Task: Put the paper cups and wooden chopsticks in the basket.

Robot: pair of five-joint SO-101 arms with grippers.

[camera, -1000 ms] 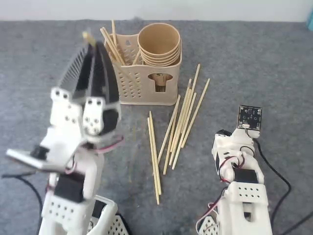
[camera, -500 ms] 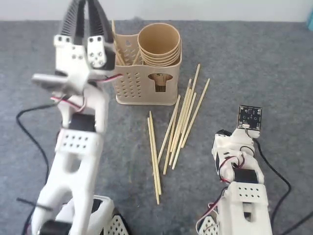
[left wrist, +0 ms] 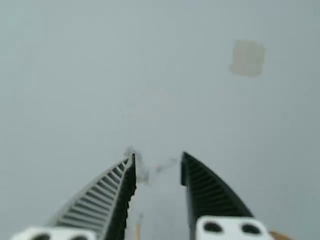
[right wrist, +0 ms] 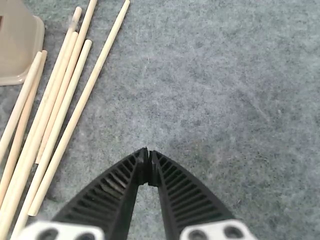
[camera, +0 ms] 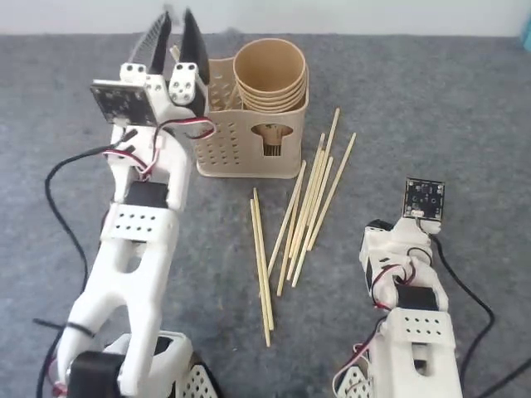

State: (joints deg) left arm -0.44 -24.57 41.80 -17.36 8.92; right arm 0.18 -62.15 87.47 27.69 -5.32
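Left claw point(camera: 174, 29) hangs high over the far-left corner of the basket point(camera: 249, 157), tips apart and empty (height likely there to clear the rim). Cups point(camera: 270, 70) sit nested in the right compartment, so that part looks done. Loose chopsticks point(camera: 303, 207) lie fanned on the counter point(camera: 448, 108), just near-right of the basket. Right claw point(right wrist: 148, 167) is pressed together and parked low beside them.

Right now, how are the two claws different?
The left claw is open; the right claw is shut. The left claw is up beside the basket, facing a blank wall; the right claw points down at the grey mat near loose chopsticks. Both have black ridged fingers.
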